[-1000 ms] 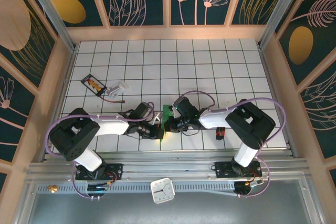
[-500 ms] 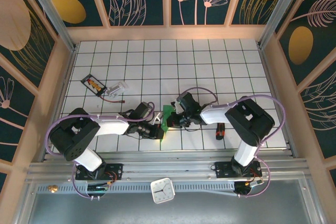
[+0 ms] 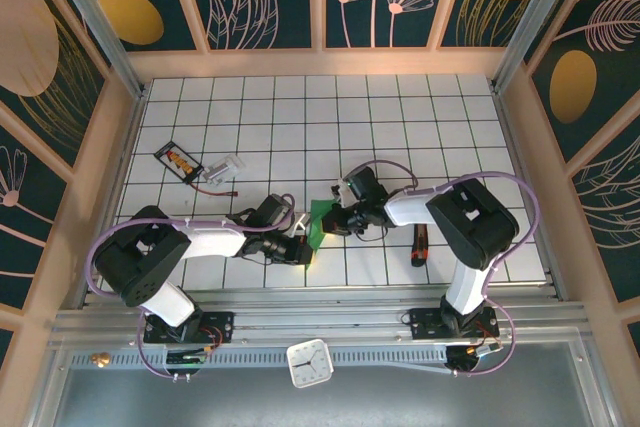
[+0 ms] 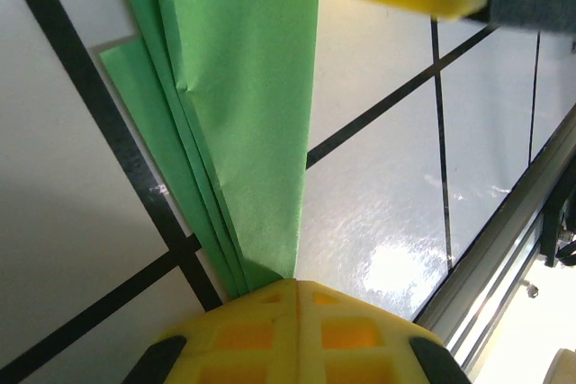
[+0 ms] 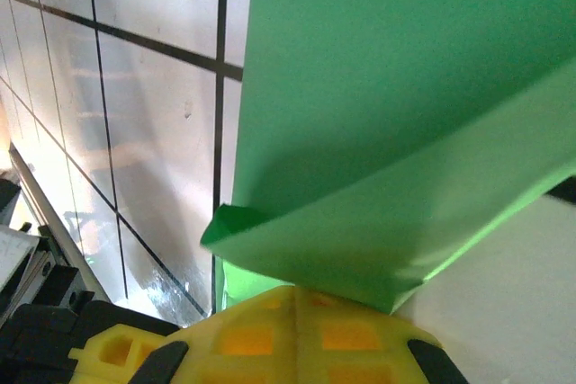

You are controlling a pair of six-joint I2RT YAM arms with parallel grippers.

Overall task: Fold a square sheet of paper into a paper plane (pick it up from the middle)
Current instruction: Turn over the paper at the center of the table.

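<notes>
left gripper (image 3: 302, 250): jaws fully closed, pinching one narrow end of the sheet of paper (image 3: 318, 215) — the left wrist view shows several green layers running into the seam between its yellow fingers. right gripper (image 3: 334, 221): jaws closed likewise, clamped on a folded corner of the same sheet. the sheet is a narrow, creased green shape, held between the two grippers over the white gridded table (image 3: 400, 117) — toward the near edge, roughly midway between the arm bases. the grippers sit just beside each other.
</notes>
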